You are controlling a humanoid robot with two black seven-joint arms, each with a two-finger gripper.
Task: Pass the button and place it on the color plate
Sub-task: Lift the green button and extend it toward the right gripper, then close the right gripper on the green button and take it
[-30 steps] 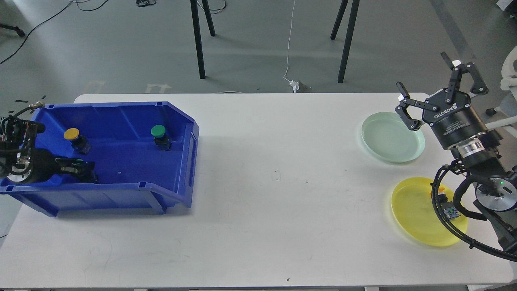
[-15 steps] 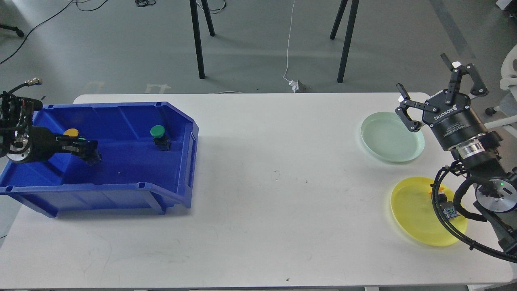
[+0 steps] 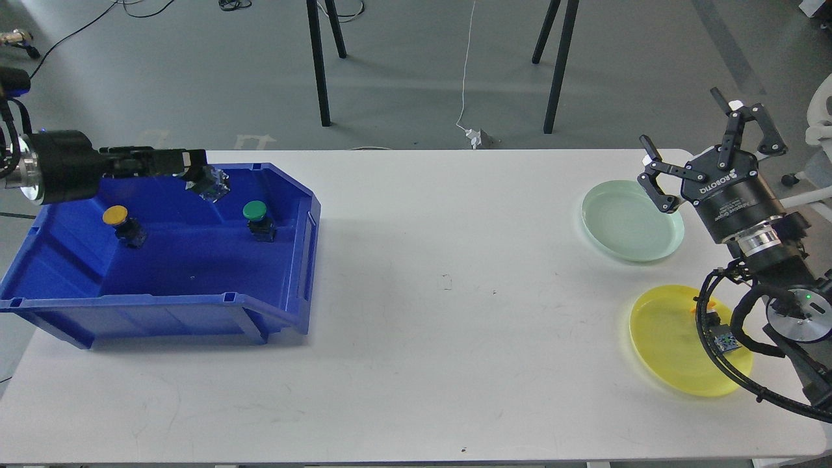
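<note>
A blue bin (image 3: pixel 305 214) at the table's left holds a yellow-capped button (image 3: pixel 117 216) and a green-capped button (image 3: pixel 255 211). My left gripper (image 3: pixel 197 169) is above the bin's back wall, shut on a third button (image 3: pixel 209 184). Only that button's dark body shows; its cap is hidden. A pale green plate (image 3: pixel 624 224) and a yellow plate (image 3: pixel 669 341) lie at the table's right. An orange button (image 3: pixel 712 312) sits on the yellow plate, partly behind my right arm's cable. My right gripper (image 3: pixel 679 116) is open and empty above the green plate's far right edge.
The white table (image 3: pixel 442 312) stretches between the bin and the plates. Black stand legs (image 3: pixel 318 65) and a white cable (image 3: pixel 465 71) are on the floor behind the table. My right arm's cables hang over the yellow plate's right side.
My left gripper has risen out of the bin and moved right and back, carrying a button. The yellow button it partly covered shows fully again. The right arm has not moved.
</note>
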